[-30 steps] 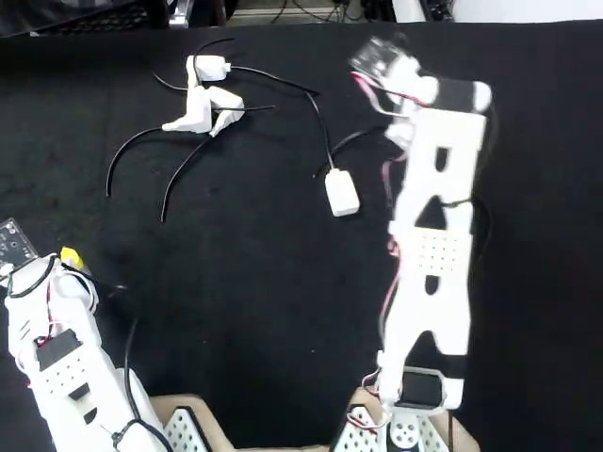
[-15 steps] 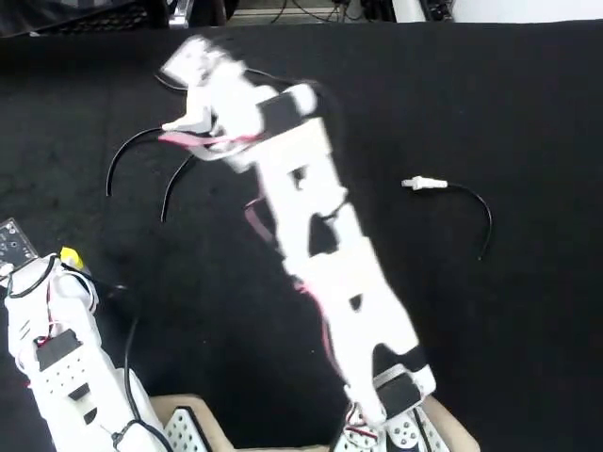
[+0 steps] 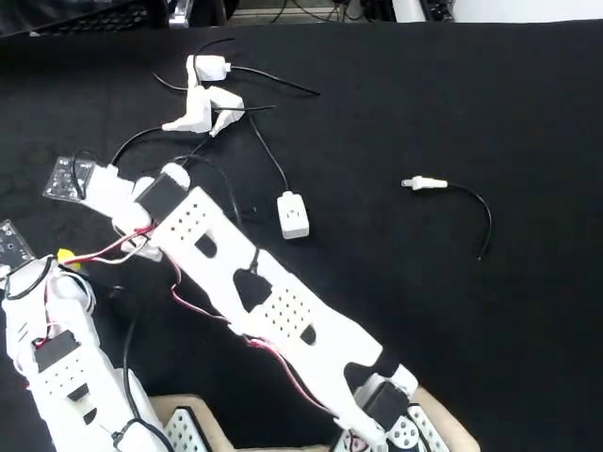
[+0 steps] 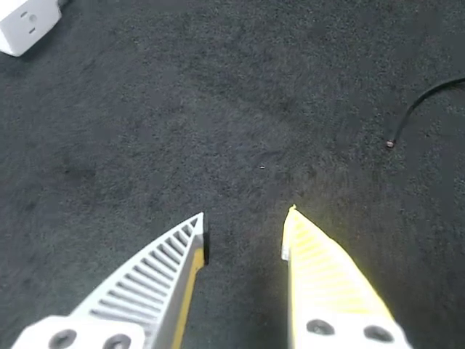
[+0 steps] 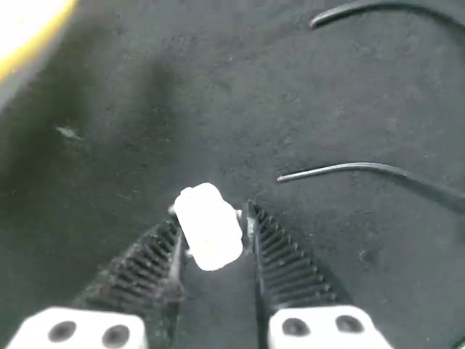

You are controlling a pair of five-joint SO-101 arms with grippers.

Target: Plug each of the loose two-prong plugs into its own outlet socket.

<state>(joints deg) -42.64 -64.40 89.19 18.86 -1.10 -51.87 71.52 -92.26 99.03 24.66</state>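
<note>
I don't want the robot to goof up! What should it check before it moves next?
1. Right gripper grips a white plug: ok.
2. Which way the held plug's prongs face: cannot tell.
3. Outlet socket lies uncovered: ok.
4. Left gripper open and empty: ok.
5. Other loose plug plugged in: not ok, it lies alone.
</note>
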